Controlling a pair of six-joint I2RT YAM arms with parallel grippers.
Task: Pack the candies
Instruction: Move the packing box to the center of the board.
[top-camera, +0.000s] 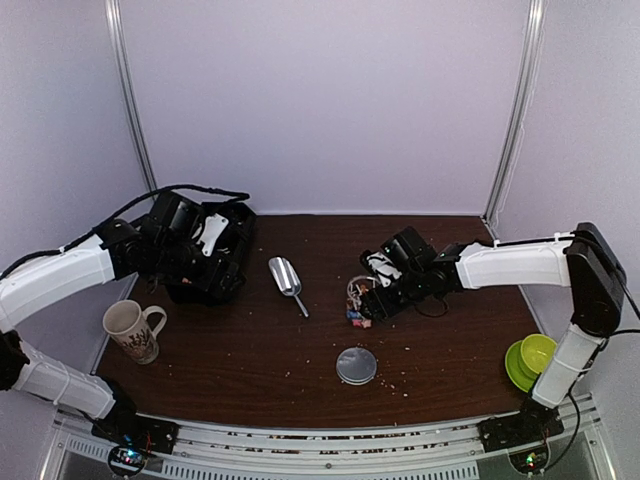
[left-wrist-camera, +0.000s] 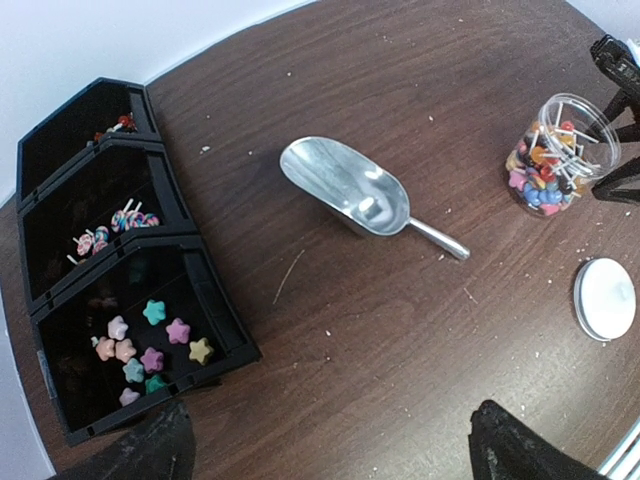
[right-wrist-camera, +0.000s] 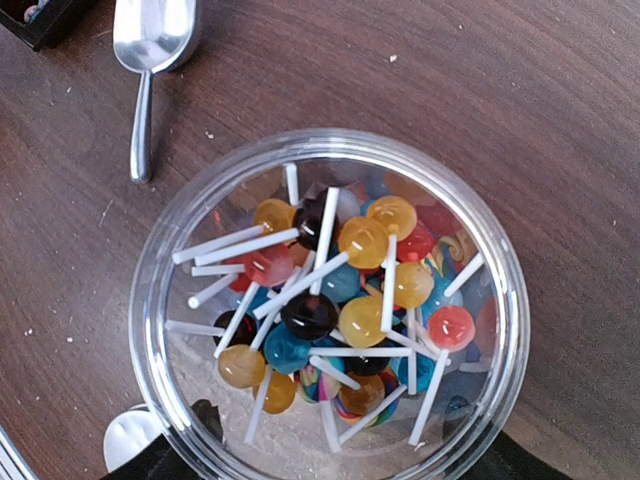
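The left gripper (left-wrist-camera: 335, 450) is held high, spread wide, empty. The jar (right-wrist-camera: 330, 143) of candies (right-wrist-camera: 362, 320) is straddled by the lowered right gripper (right-wrist-camera: 335, 462); whether it is gripped cannot be told.

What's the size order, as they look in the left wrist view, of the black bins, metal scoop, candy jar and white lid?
1. black bins, clearly largest
2. metal scoop, handle included
3. candy jar
4. white lid, smallest, though it lies at the frame's edge
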